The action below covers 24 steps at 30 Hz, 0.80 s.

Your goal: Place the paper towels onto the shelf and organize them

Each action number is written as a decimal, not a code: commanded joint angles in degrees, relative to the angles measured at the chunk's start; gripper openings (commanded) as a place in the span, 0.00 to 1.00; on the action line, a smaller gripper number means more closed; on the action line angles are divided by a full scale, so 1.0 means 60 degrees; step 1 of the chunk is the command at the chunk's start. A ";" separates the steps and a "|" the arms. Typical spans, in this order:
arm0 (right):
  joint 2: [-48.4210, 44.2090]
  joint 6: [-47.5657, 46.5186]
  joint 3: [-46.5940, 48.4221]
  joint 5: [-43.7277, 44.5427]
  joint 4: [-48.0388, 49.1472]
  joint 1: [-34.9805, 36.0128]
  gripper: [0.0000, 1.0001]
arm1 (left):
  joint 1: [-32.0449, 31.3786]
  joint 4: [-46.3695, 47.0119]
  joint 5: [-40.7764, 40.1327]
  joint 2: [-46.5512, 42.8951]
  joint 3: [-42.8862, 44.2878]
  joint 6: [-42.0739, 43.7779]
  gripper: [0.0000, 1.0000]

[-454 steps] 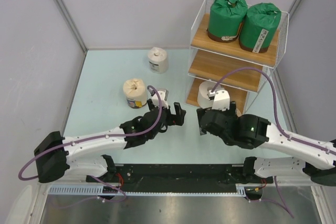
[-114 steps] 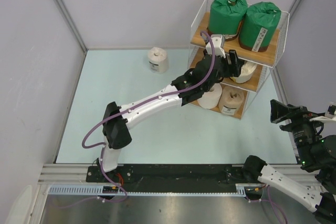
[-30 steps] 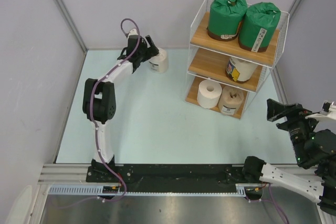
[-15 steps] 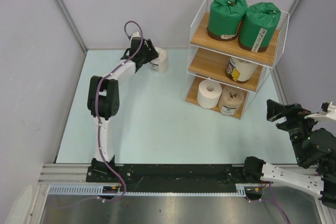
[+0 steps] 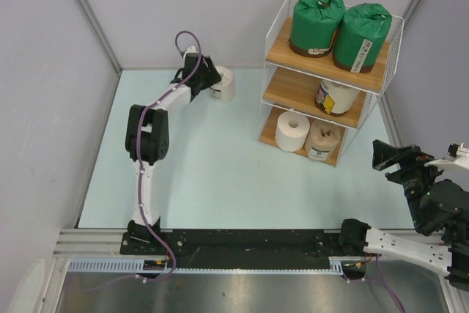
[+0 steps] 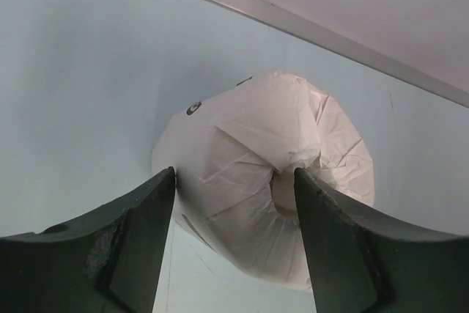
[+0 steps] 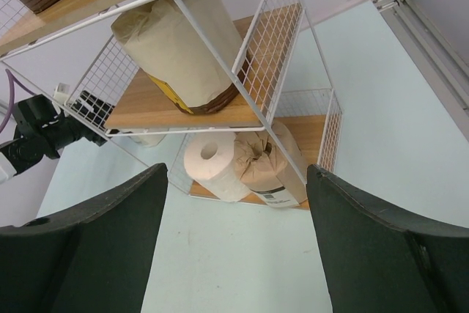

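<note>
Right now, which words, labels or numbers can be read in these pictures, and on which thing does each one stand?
No text can be read.
Right green roll: white strip label, print too small.
Cream roll: yellow and brown band, letters blurred.
Tan roll: white label, print too small.
White-wrapped roll: dark marks at its edge, mostly hidden.

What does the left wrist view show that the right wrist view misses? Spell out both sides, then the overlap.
Only the left wrist view: the white-wrapped roll, close up, framed by the fingers of the left gripper. Only the right wrist view: the shelf, with a cream roll on its middle board, a bare white roll and a tan roll below. Both: the pale table.
</note>
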 commanded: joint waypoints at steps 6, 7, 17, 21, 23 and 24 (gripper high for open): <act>-0.0116 0.0228 -0.0005 0.0273 0.0027 0.0059 0.81 | 0.0117 -0.0032 0.0185 0.0468 0.0450 0.0290 0.56; -0.0116 0.0214 -0.0005 0.0258 0.0041 0.0059 0.81 | 0.0117 -0.0003 0.0229 0.0439 0.0405 0.0348 0.53; -0.0116 0.0097 -0.0005 -0.0064 0.0305 0.0059 0.81 | 0.0264 0.1078 0.1312 -0.1256 -0.1746 0.0129 0.33; -0.0101 0.0111 -0.0005 -0.0181 0.0335 0.0059 0.81 | 0.0249 0.2334 0.2175 -0.2839 -0.4131 -0.0631 0.34; -0.0087 0.0184 -0.0005 -0.0196 0.0291 0.0073 0.81 | 0.0104 0.3027 0.2572 -0.4094 -0.5737 -0.1320 0.35; -0.0101 0.0214 -0.0005 -0.0211 0.0291 0.0059 0.81 | 0.0016 0.3407 0.2646 -0.4523 -0.6197 -0.1438 0.35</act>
